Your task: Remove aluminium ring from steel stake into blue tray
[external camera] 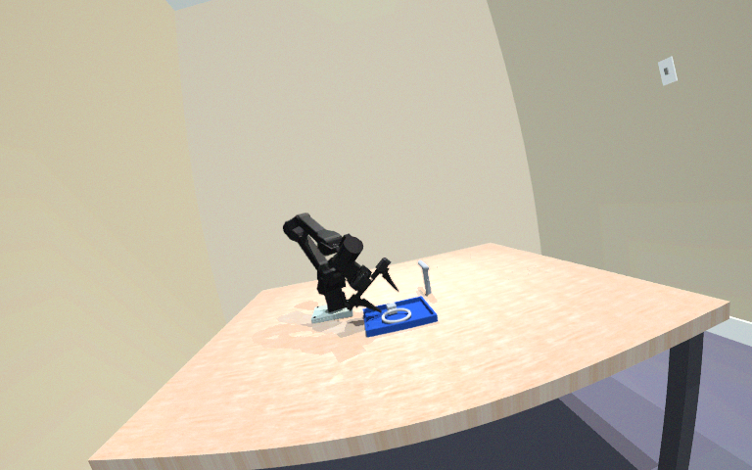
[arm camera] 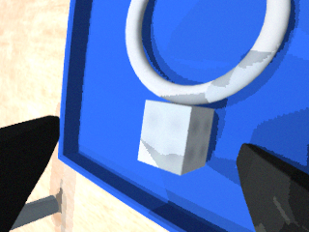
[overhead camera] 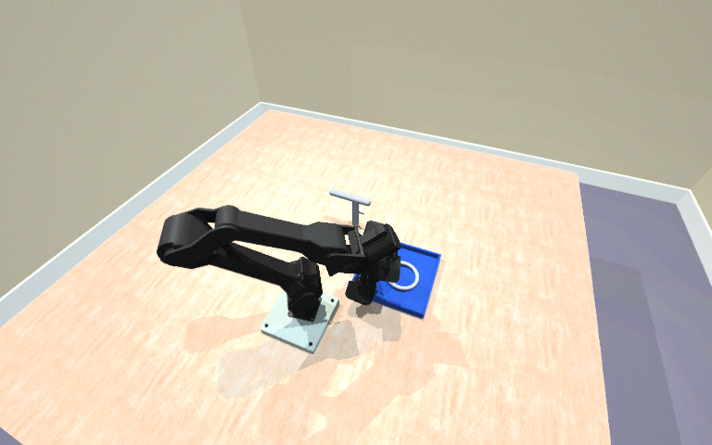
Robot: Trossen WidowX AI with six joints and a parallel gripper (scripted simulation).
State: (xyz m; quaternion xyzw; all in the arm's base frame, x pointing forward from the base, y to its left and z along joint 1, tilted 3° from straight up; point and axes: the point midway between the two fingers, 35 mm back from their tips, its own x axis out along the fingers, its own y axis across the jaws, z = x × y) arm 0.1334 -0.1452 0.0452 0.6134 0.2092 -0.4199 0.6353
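The pale grey ring (overhead camera: 405, 288) (external camera: 397, 322) (arm camera: 134, 39) lies flat inside the blue tray (overhead camera: 430, 264) (external camera: 424, 311) (arm camera: 106, 72). Its block-shaped tab (external camera: 391, 305) (arm camera: 166, 132) points back toward my gripper (external camera: 387, 300) (arm camera: 151, 139). The gripper is open, with one finger on each side of the tab and a gap on both sides. The top view shows the arm covering the tab and part of the ring. The steel stake (overhead camera: 355, 211) (external camera: 426, 280) (arm camera: 36, 213) stands upright on the table beyond the tray, with no ring around it.
The arm's pale base plate (overhead camera: 277, 330) (external camera: 317, 318) is bolted to the wooden table (overhead camera: 459, 386) (external camera: 485, 360) beside the tray. The tray has a low raised wall. The stake's cross-bar (overhead camera: 349, 197) (external camera: 423, 264) sticks up near the tray's far side.
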